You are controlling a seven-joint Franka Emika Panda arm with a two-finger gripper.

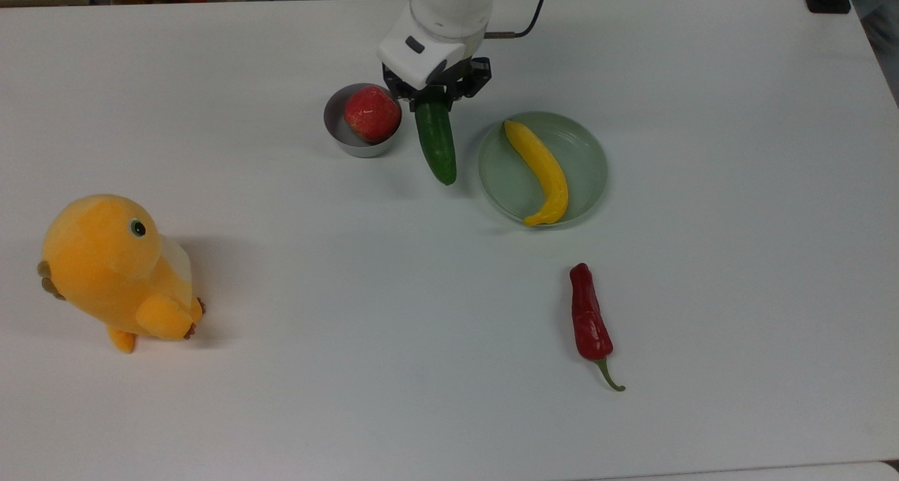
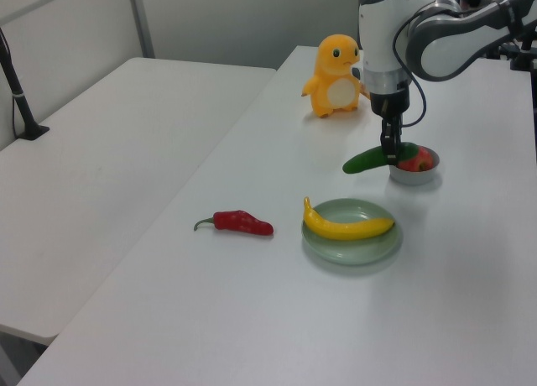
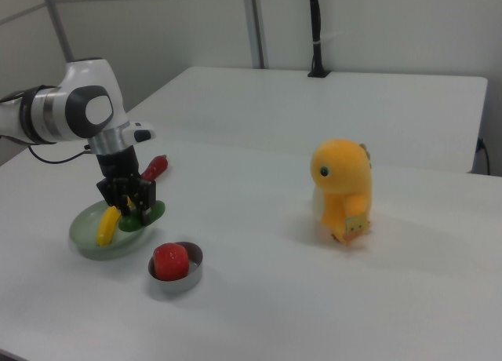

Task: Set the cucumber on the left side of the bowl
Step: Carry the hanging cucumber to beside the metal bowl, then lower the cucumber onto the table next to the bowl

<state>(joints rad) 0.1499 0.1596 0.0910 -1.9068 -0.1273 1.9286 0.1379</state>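
- hand (image 1: 434, 100) of mine pinches the cucumber (image 1: 437, 142) near its middle, fingers pressed against its sides, and one end of it sticks out free toward the top view's bottom.
- cucumber is in the air above the bench (image 1: 449, 312), between the bowl (image 1: 344, 138) and the pale green dish (image 1: 583, 158) in the top view; it lies on the top view's right of the bowl, close beside it and apart from it.
- in the left view the cucumber (image 2: 369, 159) hangs nearly level, one end tipped slightly down, with the bowl (image 2: 413, 174) just behind it.
- in the right view my hand (image 3: 129, 204) points straight down over the near edge of the dish (image 3: 86, 234).
- my arm comes in from the top view's upper edge, wrist upright, white housing above the black fingers, a dark cable trailing off behind it.
- the bowl holds a red fruit (image 1: 371, 112).
- a yellow curved fruit (image 1: 541, 172) lies in the dish.
- a red chilli (image 1: 588, 321) lies on the bench well apart, toward the top view's lower right.
- an orange plush toy (image 1: 116, 270) stands at the top view's left.
- no writing or label that i can read on anything.
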